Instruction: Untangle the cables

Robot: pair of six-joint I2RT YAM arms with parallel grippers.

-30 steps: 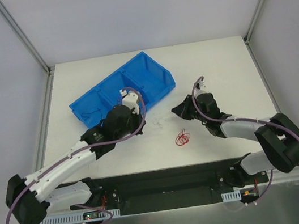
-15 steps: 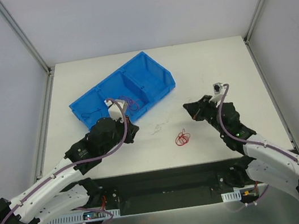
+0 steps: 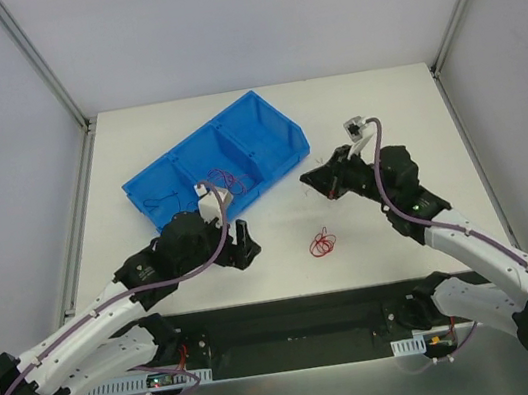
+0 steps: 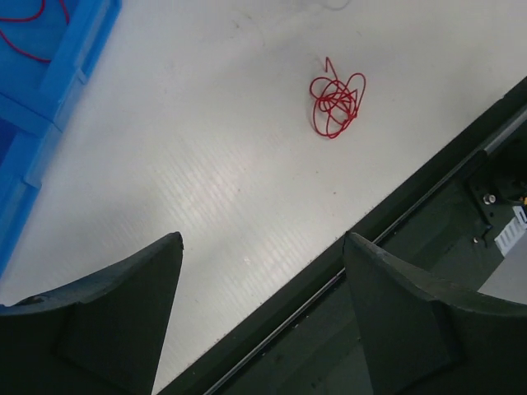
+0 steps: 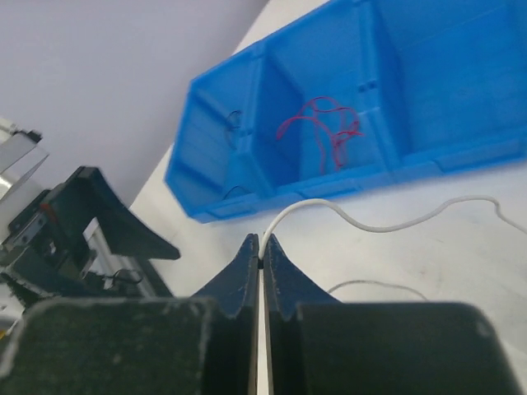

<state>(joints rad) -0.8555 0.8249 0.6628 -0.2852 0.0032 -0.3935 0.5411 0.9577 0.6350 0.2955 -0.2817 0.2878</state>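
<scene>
A red cable (image 3: 324, 244) lies in a small curly tangle on the white table, also in the left wrist view as the red cable (image 4: 336, 103). My left gripper (image 3: 241, 242) hovers open near the table's front edge, with nothing between its fingers (image 4: 123, 304). My right gripper (image 5: 261, 240) is shut on one end of a thin white cable (image 5: 387, 220), which arcs off to the right above the table. In the overhead view the right gripper (image 3: 309, 178) sits just right of the blue bin (image 3: 184, 145). Another red cable (image 5: 321, 132) rests in the bin's middle compartment.
The blue bin (image 5: 280, 197) has three compartments; a thin black wire (image 5: 235, 122) shows in its left one. A black mounting rail (image 4: 395, 271) runs along the table's front edge, just below the left gripper. Grey walls enclose the table on three sides.
My left gripper has drawn back from the bin toward the front edge and opened. The right gripper has swung up, carrying the white cable off its spot on the table.
</scene>
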